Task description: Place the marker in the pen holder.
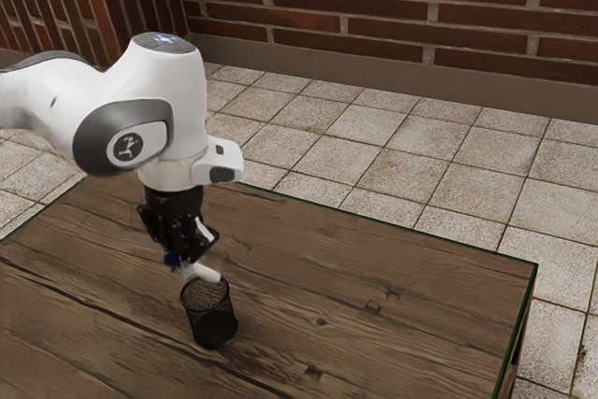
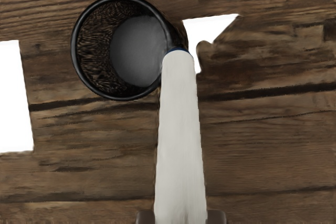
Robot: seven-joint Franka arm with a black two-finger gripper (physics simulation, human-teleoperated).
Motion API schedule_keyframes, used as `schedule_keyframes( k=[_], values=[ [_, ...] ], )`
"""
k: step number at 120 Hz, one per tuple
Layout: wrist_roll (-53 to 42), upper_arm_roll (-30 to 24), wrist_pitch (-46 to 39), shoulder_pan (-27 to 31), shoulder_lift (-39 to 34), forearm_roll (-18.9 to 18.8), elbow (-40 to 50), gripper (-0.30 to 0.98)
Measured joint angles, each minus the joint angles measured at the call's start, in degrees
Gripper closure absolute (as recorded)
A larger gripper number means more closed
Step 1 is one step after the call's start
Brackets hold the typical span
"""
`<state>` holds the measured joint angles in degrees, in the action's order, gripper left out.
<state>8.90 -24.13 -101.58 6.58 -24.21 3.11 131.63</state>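
Into the placing step now! Gripping the marker (image 2: 181,140) from both sides in the jaws, above the pen holder (image 1: 212,315), slanting, with one end by the rim, not inside. Next, by the look of it: tip more upright, centre over the opening, lower, then release.

Wooden table (image 1: 402,324) with a black mesh pen holder (image 1: 210,315) upright on it.
Brown planks, dark cracks and knots; a thin green line (image 1: 448,242) trims the far edge to the corner at the exterior view's right. The pen holder stands in from that edge, well apart from that corner. Two white patches, unclear what, show near it in the wrist view.
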Motion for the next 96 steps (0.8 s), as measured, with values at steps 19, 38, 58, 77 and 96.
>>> schedule_keyframes(
  k=[19,38,58,77,96],
  values=[
    [1.31,0.33,2.14,1.28,7.44,-1.38,-4.18,0.76],
    [2.24,0.65,2.69,3.53,13.79,-3.03,-6.44,0.75],
    [2.85,4.49,2.22,4.48,24.05,-4.15,-9.73,0.73],
    [2.62,7.20,-0.36,6.33,31.03,-3.77,-10.42,0.57],
    [1.99,7.29,-0.82,4.39,30.87,-2.93,-13.98,0.28]
  ],
)
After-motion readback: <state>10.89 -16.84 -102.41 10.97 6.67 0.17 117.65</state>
